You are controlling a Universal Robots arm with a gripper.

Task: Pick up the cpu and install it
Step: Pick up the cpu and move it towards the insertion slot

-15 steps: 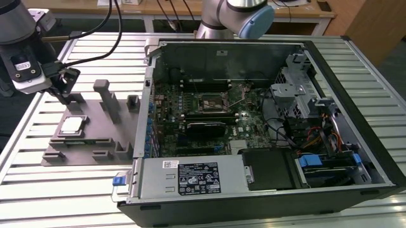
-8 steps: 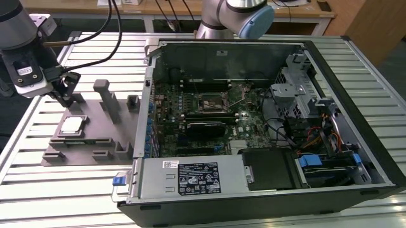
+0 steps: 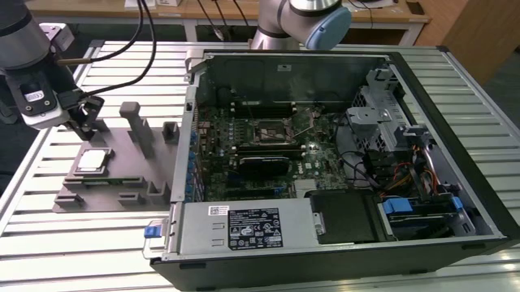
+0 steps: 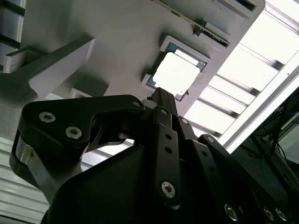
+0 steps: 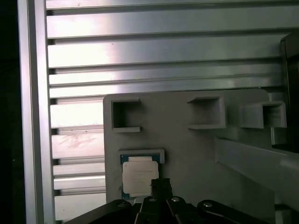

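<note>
Aluminium slats make up the worktop (image 3: 122, 67), and everything I care about sits on it around one landmark, the grey plastic fixture (image 3: 130, 167). On the fixture's side toward the exterior view's right stands the open computer case (image 3: 455, 115), lid off, its board facing up with the empty socket (image 3: 267, 131) near the middle. That is well apart from the fixture's pockets.

The fixture itself is a flat plate with upright blocks and several shallow square recesses. My hand (image 5: 161, 185) hangs above this plate, at its end away from the case, just beside one of the taller uprights. The fingers are drawn together to a narrow tip, and nothing sits between them.

The cpu (image 5: 138, 179) lies flat in a corner-framed pocket of the fixture, silvery plate up, at the plate's end farthest from the case. It is slightly rectangular, a little longer one way than the other. Its edges run parallel to the fixture's edges.

In both wrist views my fingertip line crosses the chip's rim, not its middle. I judge the cpu to lie almost straight below me, a little off-centre. From the exterior view I read my tips as near it but apart from it.
</note>
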